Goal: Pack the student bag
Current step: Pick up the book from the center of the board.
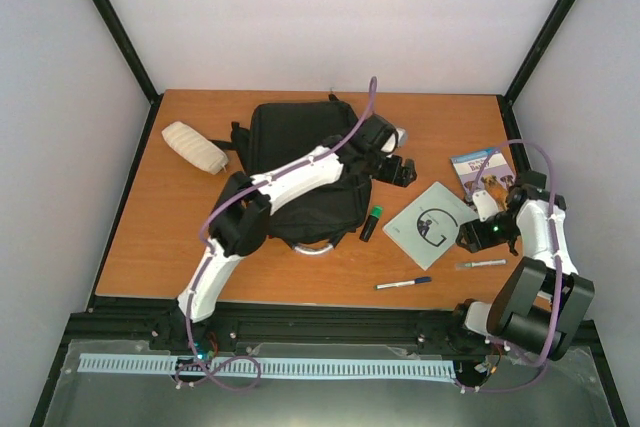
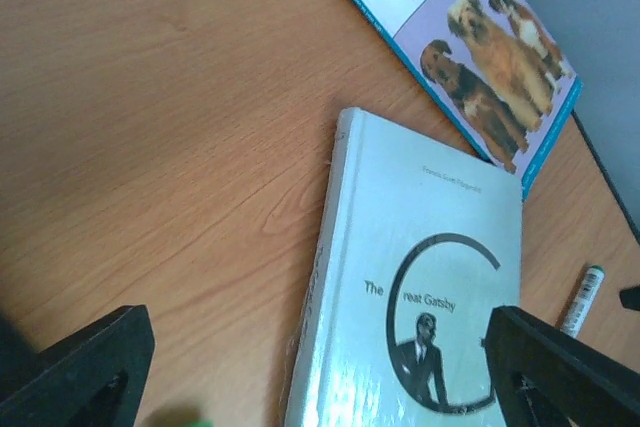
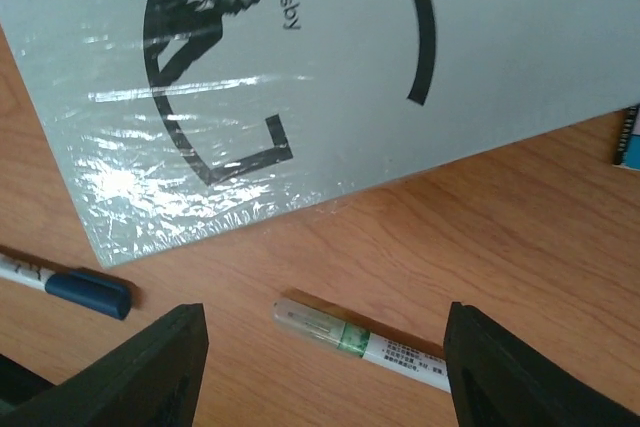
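Note:
The student bag [image 1: 300,152] is a large black backpack lying flat at the table's middle, its silvery handle [image 1: 315,250] at the near edge. My left arm reaches across it. My left gripper [image 1: 400,170] is open and empty just right of the bag, above the pale Great Gatsby book [image 1: 430,219]. In the left wrist view the gripper [image 2: 320,377] is open over the table and that book [image 2: 420,267]. My right gripper [image 1: 478,239] is open and empty. In the right wrist view it [image 3: 325,367] straddles a green-banded pen [image 3: 365,344] lying on the table.
A dog book [image 1: 487,172] lies at the right, also in the left wrist view [image 2: 470,47]. A blue-capped pen [image 1: 403,283] and the green-banded pen [image 1: 482,264] lie near the front edge. A green highlighter [image 1: 371,222] lies by the bag. A cream pouch [image 1: 195,147] is at the left.

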Robot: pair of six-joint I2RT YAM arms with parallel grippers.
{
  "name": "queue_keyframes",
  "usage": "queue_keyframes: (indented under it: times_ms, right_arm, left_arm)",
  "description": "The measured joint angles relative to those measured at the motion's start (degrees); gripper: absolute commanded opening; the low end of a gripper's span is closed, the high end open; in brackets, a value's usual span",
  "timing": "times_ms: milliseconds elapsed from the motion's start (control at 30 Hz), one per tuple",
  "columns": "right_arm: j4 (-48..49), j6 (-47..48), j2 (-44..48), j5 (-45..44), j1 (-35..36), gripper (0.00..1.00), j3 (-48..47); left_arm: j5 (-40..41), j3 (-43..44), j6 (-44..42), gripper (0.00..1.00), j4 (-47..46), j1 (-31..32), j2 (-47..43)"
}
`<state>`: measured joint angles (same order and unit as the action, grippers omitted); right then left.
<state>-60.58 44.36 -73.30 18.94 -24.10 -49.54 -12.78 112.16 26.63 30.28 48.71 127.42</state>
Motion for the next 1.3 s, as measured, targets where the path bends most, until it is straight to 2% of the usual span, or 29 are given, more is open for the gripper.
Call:
queue_keyframes:
  times_ms: [100, 233, 533, 933, 1100, 1300]
  right_arm:
    - [0.6, 0.1, -0.6, -0.1, 0.0, 0.57, 1.2]
    - [2.4, 0.2, -1.5, 0.0, 0.0, 0.45, 2.2]
    - [6.1, 0.5, -8.9, 0.5, 0.0, 0.36, 3.0]
    - [12.4, -2.3, -16.9, -1.7, 1.0, 0.4, 2.0]
    - [13.3, -5.1, -20.0, -3.5, 4.6, 0.42, -1.5]
    - [15.6, -10.7, -25.5, -5.2, 10.2, 0.49, -8.0]
  left_arm:
    - [-3.3, 6.2, 3.0, 0.83, 1.1, 0.0, 7.0]
    - [-6.1, 8.2, 5.8, 0.83, 2.7, 0.1, 12.1]
    - [-9.7, 13.3, 8.4, 0.82, 5.6, 0.7, 17.4]
    - [-11.3, 13.5, 8.0, 0.81, 9.2, 2.4, 17.6]
    - [-12.4, 7.3, 8.0, 0.81, 8.6, 2.4, 13.8]
    - [-10.7, 1.8, 8.1, 0.82, 10.2, 2.4, 9.9]
